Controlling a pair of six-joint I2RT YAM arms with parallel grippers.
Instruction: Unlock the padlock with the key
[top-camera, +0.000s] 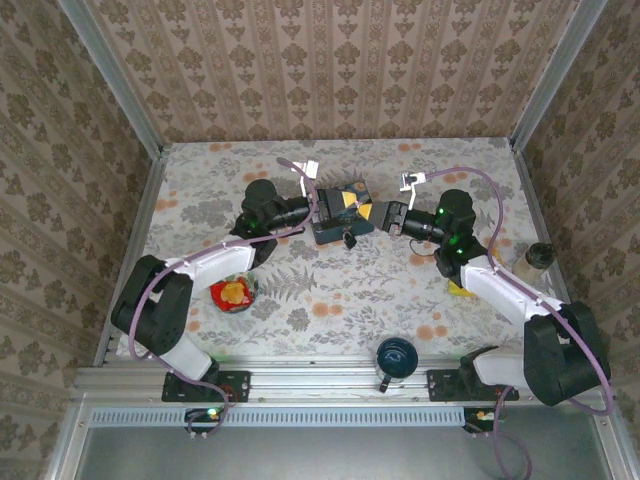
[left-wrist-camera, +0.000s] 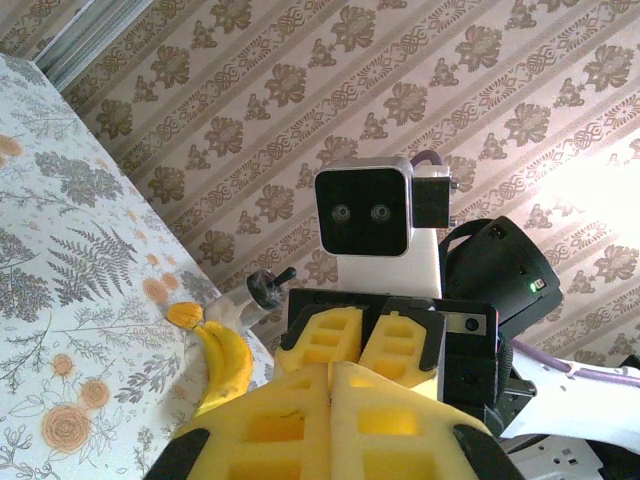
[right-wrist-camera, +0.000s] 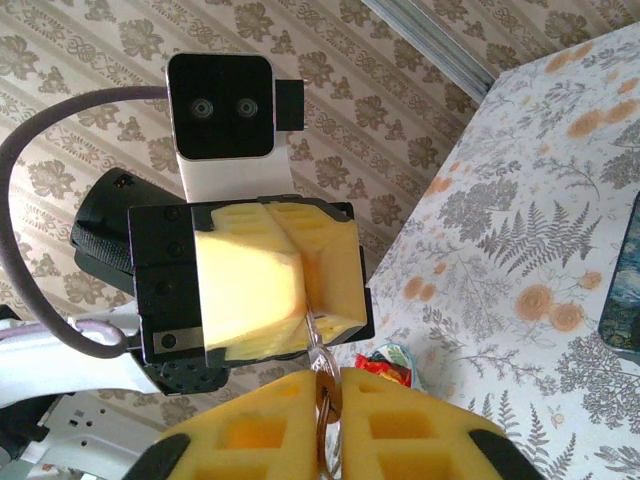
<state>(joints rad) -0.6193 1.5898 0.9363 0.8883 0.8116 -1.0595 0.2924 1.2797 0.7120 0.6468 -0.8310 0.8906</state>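
I see both grippers closed, tip to tip over the tin (top-camera: 328, 232). Left gripper (left-wrist-camera: 331, 395): pads pressed together. Right gripper (right-wrist-camera: 326, 415): clamped on a silvery ring (right-wrist-camera: 319, 355). A small dark piece (top-camera: 349, 240), too small to be made out, sits at the tin's near edge.

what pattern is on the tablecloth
Grey ferns and orange flowers on a white tablecloth, clearest in right wrist view.

Near the middle of the frame the left hand (top-camera: 342, 203) and the right hand (top-camera: 383, 215) are seen tip to tip above a dark tin (top-camera: 328, 233) on the floral counter (top-camera: 330, 300). A small dark piece (top-camera: 349, 241) is seen at the tin's lower edge, too small to be made out. A red-and-yellow packet (top-camera: 232, 293) is seen at lower left, a dark mug (top-camera: 394, 360) at bottom centre, a bottle (top-camera: 536, 258) at the right edge.
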